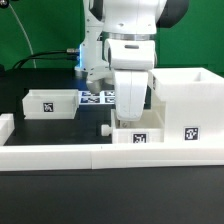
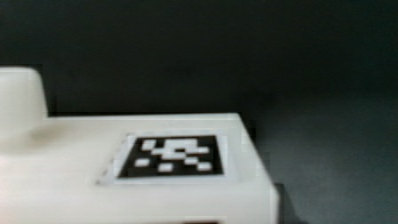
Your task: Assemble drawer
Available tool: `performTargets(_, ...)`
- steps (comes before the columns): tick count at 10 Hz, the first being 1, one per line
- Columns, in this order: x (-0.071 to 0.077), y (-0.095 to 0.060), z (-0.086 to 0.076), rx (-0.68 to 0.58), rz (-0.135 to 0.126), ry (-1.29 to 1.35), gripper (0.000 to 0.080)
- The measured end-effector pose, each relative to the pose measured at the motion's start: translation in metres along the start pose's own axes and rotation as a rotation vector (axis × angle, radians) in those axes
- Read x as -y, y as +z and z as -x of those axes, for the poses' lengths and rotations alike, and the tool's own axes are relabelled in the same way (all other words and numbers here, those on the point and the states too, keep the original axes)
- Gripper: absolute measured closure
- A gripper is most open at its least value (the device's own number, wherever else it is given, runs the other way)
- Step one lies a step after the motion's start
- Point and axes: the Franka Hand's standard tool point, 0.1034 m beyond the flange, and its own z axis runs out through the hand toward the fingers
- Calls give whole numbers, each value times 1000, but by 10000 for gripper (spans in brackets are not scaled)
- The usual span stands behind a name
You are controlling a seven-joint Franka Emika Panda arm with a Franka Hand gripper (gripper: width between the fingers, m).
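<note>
In the exterior view the tall hollow white housing (image 1: 186,100) stands at the right, with a tag on its front. One shallow tray (image 1: 140,136) with a tag and a white knob lies right beside it, against the border wall. The second tray (image 1: 50,102) lies apart at the left. My gripper (image 1: 130,112) hangs straight down onto the near tray; its fingertips are hidden behind the tray's rim. In the wrist view that tray (image 2: 143,190) and its tag (image 2: 173,157) fill the lower part, very close. No finger shows clearly.
The long low white border wall (image 1: 90,160) runs along the front. The marker board (image 1: 96,97) lies behind the arm. A white block (image 2: 18,95) stands at the wrist view's edge; I cannot tell what it is. Black table (image 2: 302,60) lies beyond.
</note>
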Motion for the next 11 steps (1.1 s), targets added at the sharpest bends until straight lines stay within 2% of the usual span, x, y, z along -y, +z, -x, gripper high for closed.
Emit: performTargets(11,-1,0,-1,20,6,-49,757)
